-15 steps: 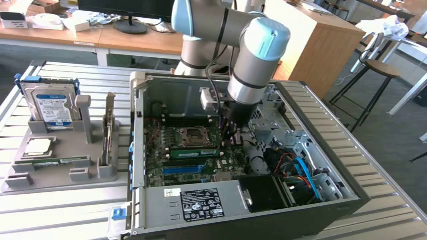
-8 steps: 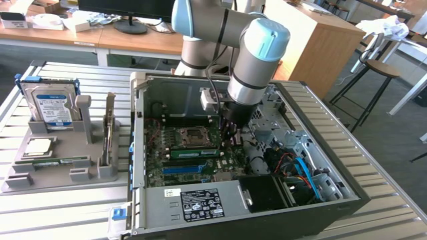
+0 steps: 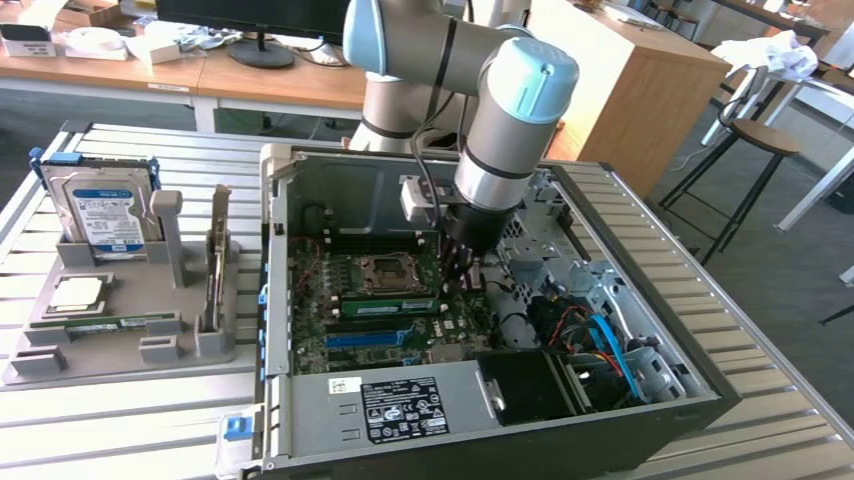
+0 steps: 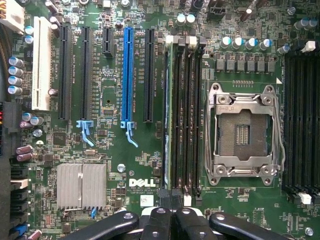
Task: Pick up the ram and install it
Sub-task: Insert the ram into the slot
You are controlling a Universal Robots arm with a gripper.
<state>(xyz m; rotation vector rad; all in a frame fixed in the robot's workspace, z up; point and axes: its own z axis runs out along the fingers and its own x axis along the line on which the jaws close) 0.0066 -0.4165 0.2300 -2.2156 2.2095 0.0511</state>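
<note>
Gripper (image 4: pixel 172 220): jaws pressed together, nothing between them, low over the motherboard (image 4: pixel 140 165). The ram (image 4: pixel 167 120) stands on edge in a memory slot just ahead of the jaws. Its long axis runs straight away from them, in line with the tips. Cannot tell whether the tips touch its top edge. Empty processor socket (image 4: pixel 243 131) lies beside that line. Farther off, the hard drive (image 3: pixel 96 205) stands on the bench (image 3: pixel 747 290).
</note>
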